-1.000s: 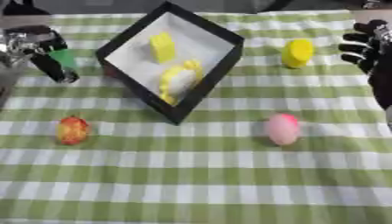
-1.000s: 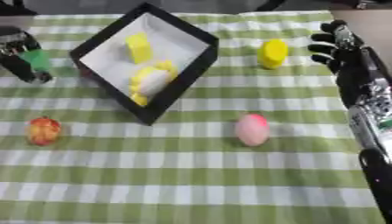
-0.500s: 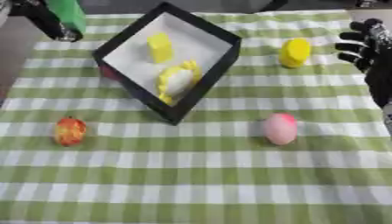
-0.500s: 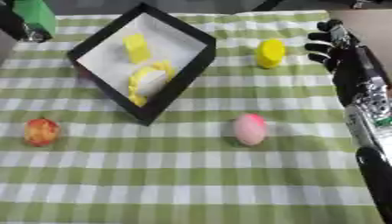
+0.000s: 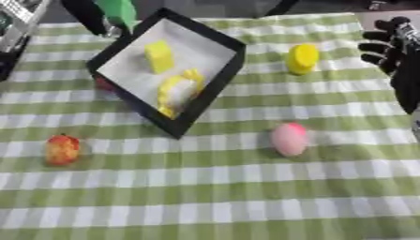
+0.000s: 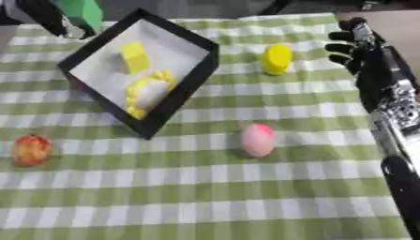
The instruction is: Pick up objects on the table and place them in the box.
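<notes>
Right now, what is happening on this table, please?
The robot is clearing a checked table into a black box. Its left hand holds a green object up near the box's far corner, not yet released. The box already holds a yellow block and a yellow curved piece. A yellow object, a pink egg-shaped object and a red-orange fruit are on the cloth outside the box. The right hand waits at the far right edge, holding nothing.

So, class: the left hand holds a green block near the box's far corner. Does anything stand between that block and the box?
Nothing visible does. The green block in the left hand is just beyond the box rim, whose far-corner floor is bare.
</notes>
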### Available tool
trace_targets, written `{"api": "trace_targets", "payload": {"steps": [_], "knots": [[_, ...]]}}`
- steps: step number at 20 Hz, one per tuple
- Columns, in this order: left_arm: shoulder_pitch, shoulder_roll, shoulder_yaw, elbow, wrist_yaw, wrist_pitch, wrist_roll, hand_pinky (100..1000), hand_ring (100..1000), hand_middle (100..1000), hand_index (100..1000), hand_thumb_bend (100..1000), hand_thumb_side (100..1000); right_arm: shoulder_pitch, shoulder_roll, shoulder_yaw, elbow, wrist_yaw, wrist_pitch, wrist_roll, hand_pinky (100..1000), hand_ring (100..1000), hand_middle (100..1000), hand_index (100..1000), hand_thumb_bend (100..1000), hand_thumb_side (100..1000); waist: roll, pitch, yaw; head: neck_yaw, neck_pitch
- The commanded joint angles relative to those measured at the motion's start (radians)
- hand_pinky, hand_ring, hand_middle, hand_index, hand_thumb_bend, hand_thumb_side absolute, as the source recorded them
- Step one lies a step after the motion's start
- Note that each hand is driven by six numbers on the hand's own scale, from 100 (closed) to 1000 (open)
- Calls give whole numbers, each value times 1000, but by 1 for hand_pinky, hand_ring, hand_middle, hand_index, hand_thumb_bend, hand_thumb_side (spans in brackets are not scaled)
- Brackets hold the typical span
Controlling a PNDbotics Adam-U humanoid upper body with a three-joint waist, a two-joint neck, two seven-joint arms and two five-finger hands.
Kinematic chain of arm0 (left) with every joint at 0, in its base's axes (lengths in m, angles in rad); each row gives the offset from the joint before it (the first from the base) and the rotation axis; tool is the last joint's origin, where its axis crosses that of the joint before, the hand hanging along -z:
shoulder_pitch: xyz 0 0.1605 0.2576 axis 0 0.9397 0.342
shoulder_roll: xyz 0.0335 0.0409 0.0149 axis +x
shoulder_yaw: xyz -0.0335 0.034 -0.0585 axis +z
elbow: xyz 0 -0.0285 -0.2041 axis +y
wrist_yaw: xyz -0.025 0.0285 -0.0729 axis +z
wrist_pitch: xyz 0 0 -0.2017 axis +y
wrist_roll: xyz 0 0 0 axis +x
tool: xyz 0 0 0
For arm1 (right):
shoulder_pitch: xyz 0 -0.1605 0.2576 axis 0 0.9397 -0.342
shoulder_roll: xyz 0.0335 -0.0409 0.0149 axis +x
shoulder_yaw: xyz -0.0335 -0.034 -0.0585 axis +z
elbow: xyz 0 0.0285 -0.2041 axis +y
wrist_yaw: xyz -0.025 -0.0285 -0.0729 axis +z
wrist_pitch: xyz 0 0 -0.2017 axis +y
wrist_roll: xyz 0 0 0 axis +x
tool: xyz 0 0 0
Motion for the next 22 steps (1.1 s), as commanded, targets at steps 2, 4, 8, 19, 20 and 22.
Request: {"api": "trace_targets", "payload": {"steps": [2, 4, 8, 19, 20, 22], "knots": [[-25, -25, 17, 36, -19, -51, 0, 763, 713, 626, 600, 123, 183, -31, -6, -2, -21, -4, -3, 1, 843, 790, 749, 863, 100, 823, -6, 1, -18, 7, -21], [-24, -39, 22, 46, -36, -64, 3, 762, 713, 626, 601, 127, 190, -38, -3, -2, -23, -7, -2, -3, 843, 791, 750, 863, 100, 823, -7, 5, -28, 10, -24], [-23, -54, 31, 70, -60, -81, 13, 762, 713, 626, 601, 128, 191, -44, -1, -2, -25, -10, 0, -8, 843, 791, 750, 863, 100, 823, -8, 9, -35, 13, -26], [28, -114, 23, 177, -187, -165, 22, 779, 748, 680, 696, 331, 302, -76, 14, 5, -32, -1, 12, -49, 845, 807, 765, 871, 100, 830, -5, 28, -59, 34, -40], [31, -117, 28, 185, -196, -171, 26, 784, 756, 695, 722, 345, 311, -75, 14, 5, -32, -1, 12, -49, 845, 806, 765, 871, 100, 830, -5, 28, -59, 34, -40], [33, -121, 36, 199, -207, -179, 37, 799, 781, 735, 798, 432, 376, -74, 15, 6, -31, 0, 14, -46, 845, 806, 764, 870, 100, 823, -5, 29, -59, 34, -40]]}}
